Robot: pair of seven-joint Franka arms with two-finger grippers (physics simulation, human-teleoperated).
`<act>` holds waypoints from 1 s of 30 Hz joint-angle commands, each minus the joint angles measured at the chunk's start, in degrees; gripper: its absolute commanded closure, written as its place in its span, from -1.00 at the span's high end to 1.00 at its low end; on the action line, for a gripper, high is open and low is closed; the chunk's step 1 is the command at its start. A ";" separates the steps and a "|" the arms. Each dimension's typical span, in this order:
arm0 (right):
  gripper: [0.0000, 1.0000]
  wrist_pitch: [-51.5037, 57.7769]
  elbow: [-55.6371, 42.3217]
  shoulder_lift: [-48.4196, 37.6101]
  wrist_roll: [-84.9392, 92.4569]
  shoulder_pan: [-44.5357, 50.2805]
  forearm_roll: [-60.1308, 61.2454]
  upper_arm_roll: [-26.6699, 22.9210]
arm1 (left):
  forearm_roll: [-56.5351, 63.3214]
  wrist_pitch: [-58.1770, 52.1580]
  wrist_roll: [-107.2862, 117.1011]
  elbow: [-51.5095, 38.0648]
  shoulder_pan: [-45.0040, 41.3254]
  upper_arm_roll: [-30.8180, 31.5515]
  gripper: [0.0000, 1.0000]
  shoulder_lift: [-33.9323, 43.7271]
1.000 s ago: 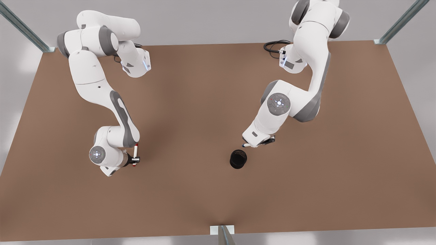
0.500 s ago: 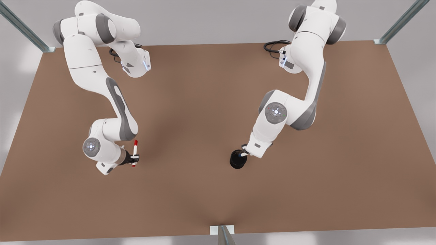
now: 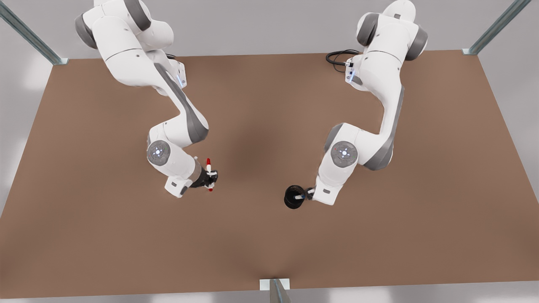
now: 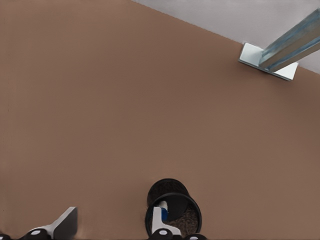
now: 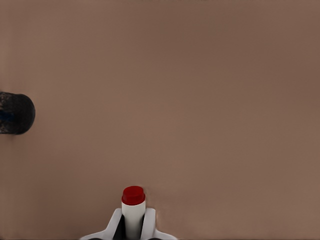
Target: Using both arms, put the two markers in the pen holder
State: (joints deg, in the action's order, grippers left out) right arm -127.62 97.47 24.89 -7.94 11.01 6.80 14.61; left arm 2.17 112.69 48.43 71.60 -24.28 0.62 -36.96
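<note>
Jaws of the right gripper (image 3: 209, 180) clamped on the red marker (image 3: 208, 165), above the table (image 3: 105, 235), on the front view's left. Left gripper (image 3: 306, 194) beside the pen holder (image 3: 293, 198); blue marker (image 3: 300, 196) at its rim, mostly hidden.

Left wrist view: jaws spread, fingers (image 4: 59, 226) cut off; blue marker (image 4: 160, 216) inside pen holder (image 4: 173, 212).

Right wrist view: red marker (image 5: 133, 207) gripped, lower barrel cut off; pen holder (image 5: 16, 113) well apart, cropped at the edge. No legible writing.

marker (image 3: 300, 196) in pen holder (image 3: 292, 201), other marker (image 3: 208, 174) well apart
</note>
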 commanded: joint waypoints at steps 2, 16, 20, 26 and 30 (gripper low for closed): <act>-0.57 0.71 -3.78 0.16 -27.47 5.24 -0.56 -0.38 | -0.23 -12.58 -17.39 -0.06 7.05 0.17 1.00 2.16; -0.57 -16.95 -23.90 11.67 -33.19 32.23 1.64 -15.76 | -0.41 -29.10 -49.66 -0.15 21.12 1.31 1.00 16.40; -0.57 -29.69 -24.70 15.97 -30.12 36.45 1.29 -17.87 | -0.41 -29.10 -49.66 -0.15 20.94 1.40 1.00 16.04; -0.57 -42.09 -27.68 23.18 -24.93 36.27 1.02 -19.97 | -0.41 -29.28 -49.66 -0.15 20.85 1.40 1.00 16.04; -0.57 -45.52 -29.43 25.29 -20.98 36.27 0.76 -21.03 | -0.41 -29.28 -49.74 -0.15 20.85 1.40 1.00 16.04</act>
State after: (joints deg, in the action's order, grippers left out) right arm -166.43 68.54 49.94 -28.99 47.32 7.94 -6.37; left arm 1.72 83.83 9.83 71.48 -3.43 2.02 -20.99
